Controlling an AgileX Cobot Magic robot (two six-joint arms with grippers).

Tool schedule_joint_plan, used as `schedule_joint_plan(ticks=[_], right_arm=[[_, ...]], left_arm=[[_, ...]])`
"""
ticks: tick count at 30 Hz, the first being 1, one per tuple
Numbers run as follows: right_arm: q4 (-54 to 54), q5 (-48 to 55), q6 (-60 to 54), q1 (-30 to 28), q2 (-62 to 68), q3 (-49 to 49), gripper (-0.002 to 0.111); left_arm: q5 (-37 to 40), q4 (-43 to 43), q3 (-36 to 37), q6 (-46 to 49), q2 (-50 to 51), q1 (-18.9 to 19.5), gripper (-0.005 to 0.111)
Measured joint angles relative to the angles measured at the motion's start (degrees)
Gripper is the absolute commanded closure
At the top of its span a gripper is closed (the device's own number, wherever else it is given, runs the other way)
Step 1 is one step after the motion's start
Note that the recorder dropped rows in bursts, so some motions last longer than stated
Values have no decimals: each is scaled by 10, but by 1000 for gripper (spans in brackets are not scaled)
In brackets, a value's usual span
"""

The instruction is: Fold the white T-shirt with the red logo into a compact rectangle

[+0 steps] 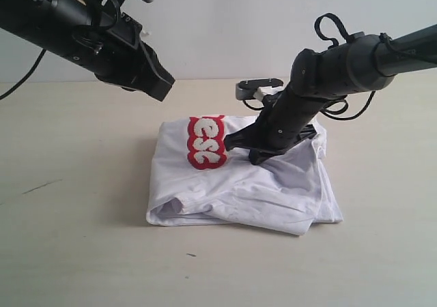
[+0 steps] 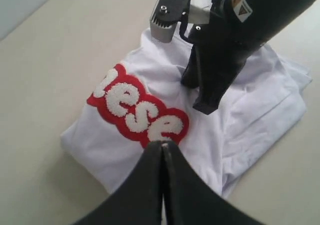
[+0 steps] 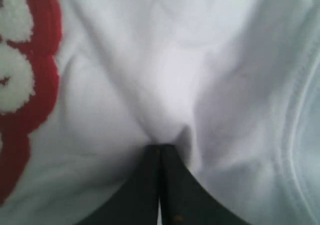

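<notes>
your white t-shirt (image 1: 239, 184) lies folded into a rough, lumpy rectangle near the middle of the table (image 1: 68, 239), with uneven, layered edges along the side nearest the exterior camera. the red logo (image 1: 206, 142) sits on top of the bundle, toward its left part in the exterior view, and only some of its puffy white letters show. your right hand (image 3: 160, 147) is down on the shirt just beside the logo, its fingers pressed together with no gap between them. the tips dig into the white cloth, which puckers and creases around them. you cannot tell from these views whether any fabric is caught between the fingers. your left hand (image 2: 161, 144) hangs in the air, up and to the left of the shirt in the exterior view and clear of the cloth. its fingers are also pressed together, on nothing. in the left wrist view its tips point down toward one end of the logo, and the right hand stands on the shirt beyond the patch.
</notes>
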Motion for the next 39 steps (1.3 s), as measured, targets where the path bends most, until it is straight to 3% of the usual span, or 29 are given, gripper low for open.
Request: schedule_joint_plan(ticks=[18,31,39], right_arm=[[40,7,-6,20,-17,0,108],[-1,31,2,20,-131,4,108],[-25,4,5,20,-213,56,108]], left_arm=[[2,9,0,0,0,0,107],[11,12,0,0,0,0,107],[18,13,0,-6,-10,0,107]])
